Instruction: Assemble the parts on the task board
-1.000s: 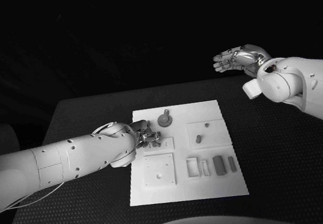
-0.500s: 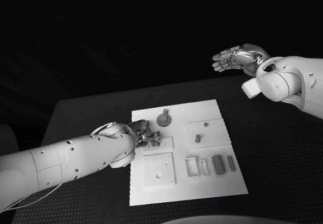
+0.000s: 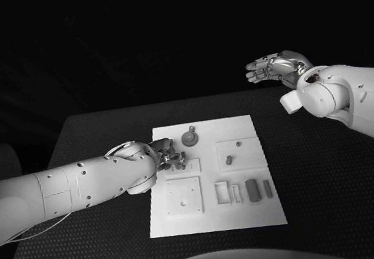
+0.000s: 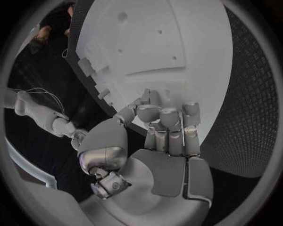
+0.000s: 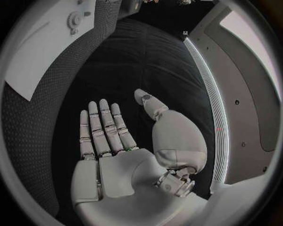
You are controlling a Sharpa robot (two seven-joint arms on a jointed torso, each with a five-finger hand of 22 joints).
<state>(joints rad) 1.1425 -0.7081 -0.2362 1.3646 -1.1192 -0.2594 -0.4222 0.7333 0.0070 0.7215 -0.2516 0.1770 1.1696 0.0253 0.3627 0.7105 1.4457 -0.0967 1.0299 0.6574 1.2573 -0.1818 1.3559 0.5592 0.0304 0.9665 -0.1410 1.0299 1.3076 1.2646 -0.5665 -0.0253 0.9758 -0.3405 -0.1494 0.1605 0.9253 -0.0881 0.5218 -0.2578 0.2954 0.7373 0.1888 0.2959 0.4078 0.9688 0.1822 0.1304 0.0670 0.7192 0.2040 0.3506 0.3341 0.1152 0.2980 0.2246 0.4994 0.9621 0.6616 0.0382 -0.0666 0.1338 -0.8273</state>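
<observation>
My left hand [image 3: 167, 157] sits curled over the left edge of the task board [image 3: 255, 211], and my own fingers [image 4: 168, 117] probably hold a part. The small parts [image 3: 253, 191] near the board's right edge can be told apart by shape.

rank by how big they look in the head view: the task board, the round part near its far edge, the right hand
1. task board
2. right hand, though it hangs above the table, so its distance from the camera differs
3. round part
</observation>
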